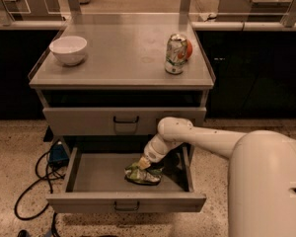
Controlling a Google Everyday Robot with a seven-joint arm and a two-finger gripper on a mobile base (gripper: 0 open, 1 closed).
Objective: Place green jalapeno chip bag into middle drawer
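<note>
We see the middle drawer (pixel 96 177) pulled open w/ the green jalapeno chip bag (pixel 145 175) lying on its floor, approx 3 o'clock of centre. The gripper (pixel 144 163) sits at the bag's 12 o'clock, touching it. On the tabletop (pixel 123 58): bowl (pixel 68 49) at 10 o'clock, can (pixel 175 54) at 2 o'clock.

No word, brand, number or sign can be read anywhere. The green-and-white drink can (pixel 176 54) on the cabinet top carries print with an orange-red patch, but no letters can be made out. The green jalapeno chip bag (pixel 145 176) shows only green and pale patches, no readable label. The gripper (pixel 144 164), unmarked, is down inside the open middle drawer (pixel 126 202), at the bag's top edge; the drawer front bears no lettering.
</note>
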